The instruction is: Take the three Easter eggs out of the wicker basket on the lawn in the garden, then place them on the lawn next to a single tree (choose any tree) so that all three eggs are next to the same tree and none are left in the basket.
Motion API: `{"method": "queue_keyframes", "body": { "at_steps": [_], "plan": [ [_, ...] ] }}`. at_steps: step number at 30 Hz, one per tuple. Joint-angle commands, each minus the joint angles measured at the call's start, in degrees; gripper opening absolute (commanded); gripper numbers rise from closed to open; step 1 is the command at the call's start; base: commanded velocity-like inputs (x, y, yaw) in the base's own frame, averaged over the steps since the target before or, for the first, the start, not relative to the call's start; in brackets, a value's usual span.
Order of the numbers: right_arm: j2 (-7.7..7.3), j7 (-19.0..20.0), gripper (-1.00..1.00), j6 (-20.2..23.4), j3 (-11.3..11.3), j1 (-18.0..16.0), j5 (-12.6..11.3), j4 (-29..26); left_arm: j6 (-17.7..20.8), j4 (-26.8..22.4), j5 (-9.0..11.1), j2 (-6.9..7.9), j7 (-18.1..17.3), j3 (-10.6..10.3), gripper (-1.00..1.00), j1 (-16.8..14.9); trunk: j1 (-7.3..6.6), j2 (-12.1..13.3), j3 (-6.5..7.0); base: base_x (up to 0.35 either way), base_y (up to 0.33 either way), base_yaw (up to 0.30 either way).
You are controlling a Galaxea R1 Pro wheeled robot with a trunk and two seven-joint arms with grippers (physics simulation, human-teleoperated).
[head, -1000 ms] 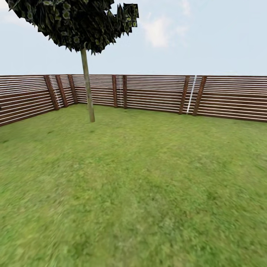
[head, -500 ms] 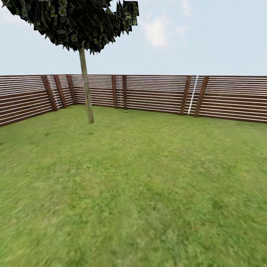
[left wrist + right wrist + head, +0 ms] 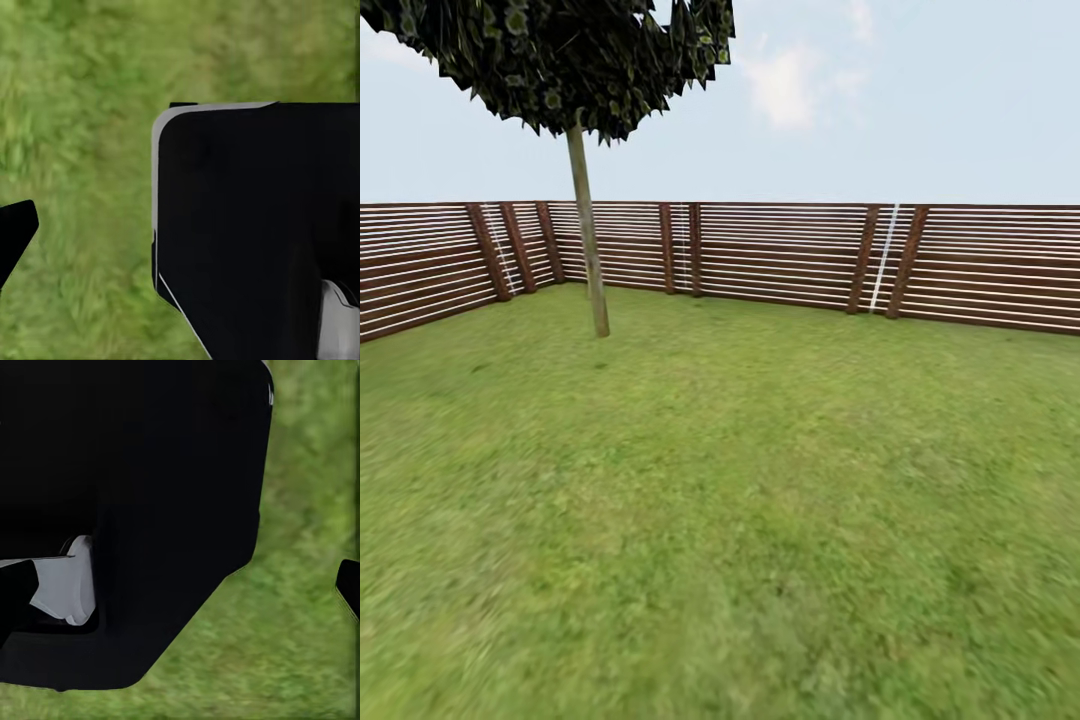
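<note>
The lawn (image 3: 760,520) spread out wide and green ahead of the robot, running back to a slatted wooden fence (image 3: 790,255) that closed the garden under a pale sky. Against the view of a second before, the whole scene had slid a little: the tree (image 3: 588,240) stood slightly further left and its base sat a touch lower in the head view, while the fence posts had drifted apart, the left ones to the left and the right ones to the right. That looked to me like the robot itself rolling straight forward, not anything in the garden shifting. The tree, slim pale trunk under a dark crown, stood well off across the grass, near the fence corner. I saw no basket and no eggs anywhere on the stretch of grass in front. Down at the arms, each wrist camera looked onto grass past a big black part of the robot's own body, with a small dark tip at the edge of each view, too little for me to tell whether either set of jaws stood apart or closed, or whether anything was carried. My guess was a travelling phase, heading toward the tree.
</note>
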Motion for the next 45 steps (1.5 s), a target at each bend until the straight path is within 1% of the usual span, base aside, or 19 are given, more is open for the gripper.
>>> {"method": "queue_keyframes", "body": {
  "at_steps": [1,12,23,32,45],
  "plan": [
    [-0.01,0.02,1.00,-0.08,0.28,0.01,-0.02,-0.07,-0.20,0.05,-0.04,-0.01,-0.03,0.05,1.00,-0.04,0.07,-0.10,-0.10,0.338,-0.066,0.000],
    [-0.03,-0.01,1.00,-0.08,0.14,0.01,-0.02,-0.07,-0.19,0.05,-0.33,-0.03,0.01,-0.15,1.00,-0.03,0.07,-0.10,-0.10,0.338,-0.034,-0.002],
    [-0.02,-0.02,1.00,-0.08,0.10,0.01,-0.02,-0.07,-0.20,0.05,-0.37,-0.08,0.02,-0.39,1.00,-0.03,0.07,-0.10,-0.10,0.338,-0.001,-0.176],
    [-0.03,-0.02,1.00,-0.13,0.06,0.01,-0.06,-0.07,-0.20,0.05,-0.37,-0.10,0.03,-0.46,1.00,-0.03,0.07,-0.10,-0.10,0.338,0.000,-0.044],
    [-0.06,-0.02,1.00,-0.16,0.06,0.01,-0.04,-0.07,-0.20,0.05,-0.37,-0.12,0.06,-0.50,1.00,-0.04,0.07,-0.10,-0.10,0.338,0.000,-0.234]
  ]
}}
